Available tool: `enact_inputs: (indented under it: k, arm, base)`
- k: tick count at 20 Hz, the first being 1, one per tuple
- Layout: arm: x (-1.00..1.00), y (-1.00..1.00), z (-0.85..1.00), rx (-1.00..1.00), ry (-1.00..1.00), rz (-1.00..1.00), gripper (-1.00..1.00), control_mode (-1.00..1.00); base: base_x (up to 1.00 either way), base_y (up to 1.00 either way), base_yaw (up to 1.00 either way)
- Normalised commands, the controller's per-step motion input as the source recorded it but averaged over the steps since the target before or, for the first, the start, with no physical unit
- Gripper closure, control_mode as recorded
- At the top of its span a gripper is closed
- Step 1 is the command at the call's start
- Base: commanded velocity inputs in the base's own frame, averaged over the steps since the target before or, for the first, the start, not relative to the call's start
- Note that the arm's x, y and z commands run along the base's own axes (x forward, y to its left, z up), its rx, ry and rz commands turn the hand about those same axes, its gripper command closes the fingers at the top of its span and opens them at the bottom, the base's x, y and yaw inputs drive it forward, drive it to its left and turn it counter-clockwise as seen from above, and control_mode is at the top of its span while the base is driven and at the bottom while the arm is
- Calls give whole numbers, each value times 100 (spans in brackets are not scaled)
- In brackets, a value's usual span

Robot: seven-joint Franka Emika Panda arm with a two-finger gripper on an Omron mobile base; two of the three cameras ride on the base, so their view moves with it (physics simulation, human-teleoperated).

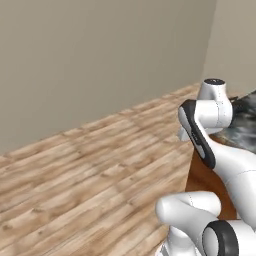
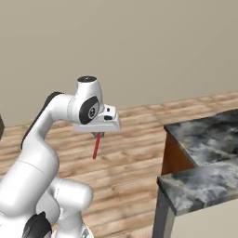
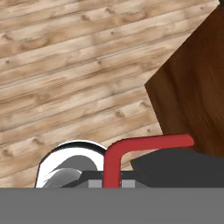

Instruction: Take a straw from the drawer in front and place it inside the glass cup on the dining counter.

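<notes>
One step is done: the gripper (image 2: 98,135) is clamped tight on the straw (image 2: 96,147), which hangs over the wood floor (image 2: 130,153). Carrying is in hand; next comes reaching over the dining counter (image 2: 209,135), though I cannot make out any cup there.

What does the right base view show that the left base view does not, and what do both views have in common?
Right base view alone: the pincer shut on the red straw, which hangs down over the wooden floor. Left base view alone: a corner where two beige walls meet, seen from the arm's other side. Both: the white arm, the floor and the dining counter with its marbled top and brown side.
</notes>
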Motion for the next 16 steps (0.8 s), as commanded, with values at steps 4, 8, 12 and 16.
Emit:
enact_inputs:
  k: [4, 8, 12, 16]
  arm:
    - [0, 0, 0, 0, 0, 0, 100, 100]
    - [0, 0, 0, 0, 0, 0, 100, 100]
    - [0, 0, 0, 0, 0, 0, 100, 100]
    - [0, 0, 0, 0, 0, 0, 100, 100]
  base:
    - [87, 88, -66]
    - [77, 98, -65]
    - [71, 100, -64]
    - [69, 100, -63]
